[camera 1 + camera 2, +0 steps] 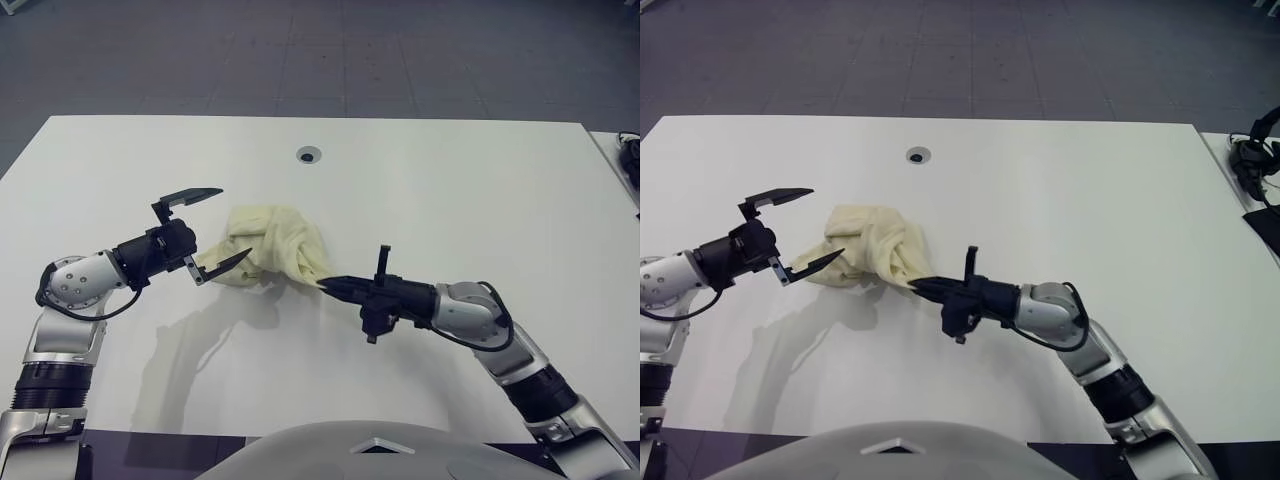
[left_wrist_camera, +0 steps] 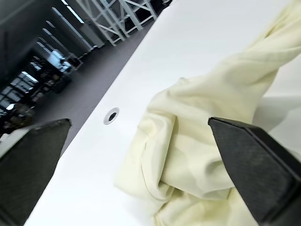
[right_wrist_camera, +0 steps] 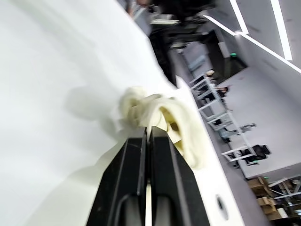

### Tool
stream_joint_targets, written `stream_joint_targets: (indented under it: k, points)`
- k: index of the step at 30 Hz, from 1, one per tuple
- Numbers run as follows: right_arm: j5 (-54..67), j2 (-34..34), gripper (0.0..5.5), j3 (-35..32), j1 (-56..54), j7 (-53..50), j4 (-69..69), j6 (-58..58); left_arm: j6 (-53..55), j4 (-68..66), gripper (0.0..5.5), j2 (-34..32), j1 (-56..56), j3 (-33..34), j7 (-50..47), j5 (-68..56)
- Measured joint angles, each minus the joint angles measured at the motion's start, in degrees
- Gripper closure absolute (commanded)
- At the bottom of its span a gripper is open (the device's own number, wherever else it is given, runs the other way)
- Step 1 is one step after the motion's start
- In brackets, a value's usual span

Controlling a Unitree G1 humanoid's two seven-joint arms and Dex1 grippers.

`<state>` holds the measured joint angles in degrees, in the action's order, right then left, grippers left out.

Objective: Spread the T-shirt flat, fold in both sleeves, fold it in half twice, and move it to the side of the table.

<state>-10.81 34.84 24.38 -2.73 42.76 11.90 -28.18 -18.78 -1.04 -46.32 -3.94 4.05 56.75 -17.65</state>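
Though crumpled, T-shirt [image 1: 268, 243] in right gripper [image 1: 328, 284]

— What do the arms look like?
— The left silver-grey metal arm [image 1: 72, 288] and the right silver-grey metal arm [image 1: 478, 318] have rounded shells, black ribbed bands and small dark screws on the joint caps.
— Any wiring?
— A thin black cable [image 1: 497, 300] loops outside each elbow.
— And the ends?
— The left black two-fingered gripper [image 1: 235, 221] and the right black two-fingered gripper [image 1: 325, 284] have flat, tapering, pointed fingers.
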Motion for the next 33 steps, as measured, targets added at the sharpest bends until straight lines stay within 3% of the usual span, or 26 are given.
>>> stream_joint_targets:
  k: [6, 12, 22, 33]
  points:
    - [-1.0, 6.2, 5.48, 0.7, 5.6, 4.4, 0.9, 1.3, 3.9, 3.8, 0.1, -0.3, -2.6, -0.9, 1.6, -0.5]
    - [-0.4, 7.7, 5.48, 2.4, 7.5, 8.3, 2.0, 3.6, 5.1, 4.6, 0.1, 1.4, -6.6, -4.4, 1.3, 2.4]
    - [-1.3, 7.7, 5.48, 3.4, 7.3, 8.8, 1.3, 2.8, 6.2, 2.7, 0.1, 7.1, -16.3, -19.7, 5.7, 13.4]
    - [-1.3, 7.5, 5.48, 3.5, 7.0, 8.4, 0.3, 1.8, 29.6, 1.5, 0.1, 12.7, -31.4, -29.3, 20.6, 9.1]
